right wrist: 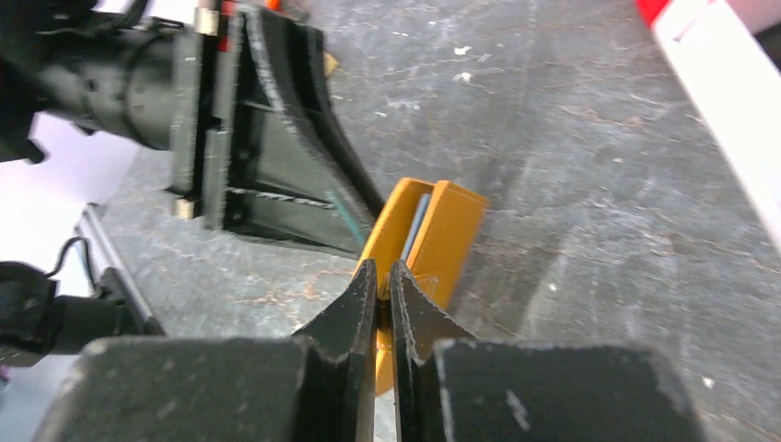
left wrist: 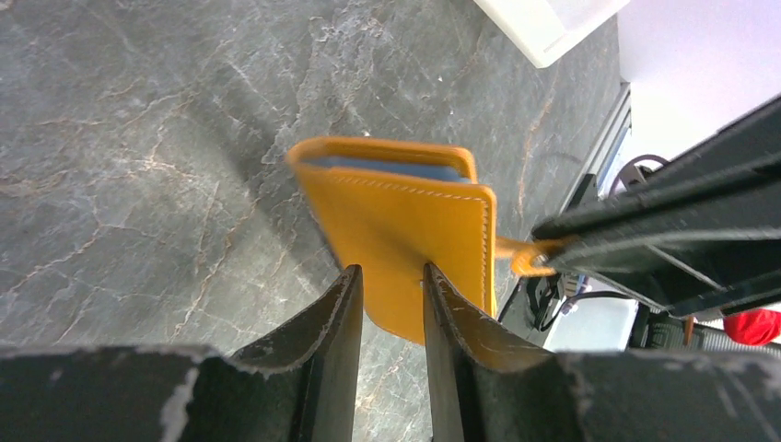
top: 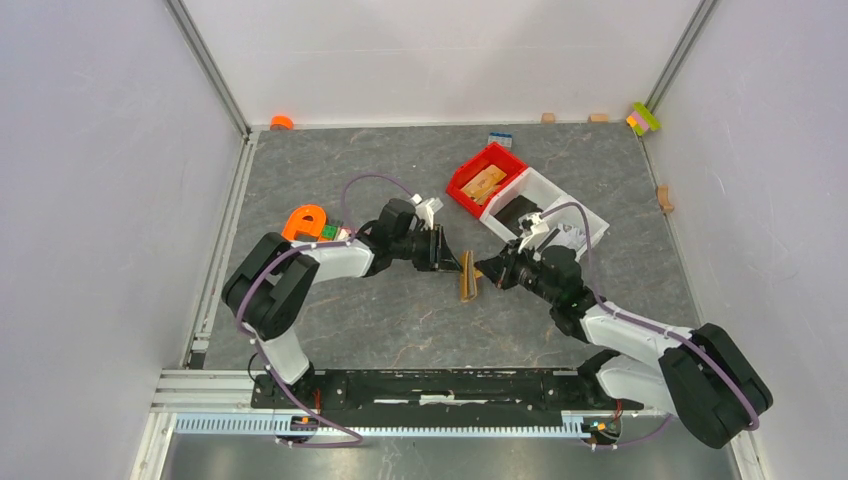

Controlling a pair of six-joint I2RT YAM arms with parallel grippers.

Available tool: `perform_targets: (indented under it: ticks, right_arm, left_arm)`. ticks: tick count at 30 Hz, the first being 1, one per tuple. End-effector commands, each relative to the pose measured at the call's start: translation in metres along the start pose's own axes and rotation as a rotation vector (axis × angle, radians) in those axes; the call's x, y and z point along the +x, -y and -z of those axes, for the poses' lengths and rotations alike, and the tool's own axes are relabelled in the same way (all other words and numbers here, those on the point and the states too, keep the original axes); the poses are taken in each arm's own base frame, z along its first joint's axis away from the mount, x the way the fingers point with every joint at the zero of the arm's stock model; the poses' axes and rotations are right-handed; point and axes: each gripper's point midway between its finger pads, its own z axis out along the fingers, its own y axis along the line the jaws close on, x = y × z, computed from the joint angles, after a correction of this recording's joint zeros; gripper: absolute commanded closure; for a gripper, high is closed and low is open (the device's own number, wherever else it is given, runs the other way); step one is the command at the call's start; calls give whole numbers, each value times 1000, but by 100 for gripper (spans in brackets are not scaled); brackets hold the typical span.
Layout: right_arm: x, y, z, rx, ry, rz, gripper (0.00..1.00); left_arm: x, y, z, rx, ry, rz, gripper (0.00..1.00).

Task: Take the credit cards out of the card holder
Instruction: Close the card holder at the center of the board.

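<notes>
Our left gripper [left wrist: 391,276], partly open, pinches the small flat orange leather card holder [left wrist: 405,230]. Our right gripper [right wrist: 382,273], almost closed, seems to nip its other edge.

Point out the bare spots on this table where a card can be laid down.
Bare mat: the strip between the wallet and the base rail; the far-left stretch behind the left arm; the right margin beside the white tray. Crowded: the centre, where the left fingers and right fingers meet at the wallet, and the red bin behind.
</notes>
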Motion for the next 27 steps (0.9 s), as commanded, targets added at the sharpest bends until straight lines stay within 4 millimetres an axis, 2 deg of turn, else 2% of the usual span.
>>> perform_targets:
  ticks: [1, 5, 12, 19, 20, 25, 27]
  right_arm:
    - [-26, -46, 5, -224, 100, 16, 90]
    - [-22, -53, 4, -270, 85, 8, 90]
    - [2, -27, -16, -160, -37, -15, 87]
    - [18, -17, -27, -133, -110, -32, 81]
    - [19, -18, -28, -139, -116, -33, 77]
    - [15, -20, -24, -145, -102, 1, 44]
    - [10, -17, -21, -122, -84, 24, 35]
  left_arm:
    - [-8, -5, -4, -49, -3, 8, 63]
    - [-9, -20, -4, -130, 1, 2, 64]
    - [-7, -22, -6, -134, -11, 4, 64]
    - [-6, -24, -7, -141, -17, 6, 64]
    - [-6, -24, -8, -140, -18, 5, 64]
    - [-6, -24, -7, -143, -20, 2, 64]
    - [-6, -25, -7, -150, -21, 0, 64]
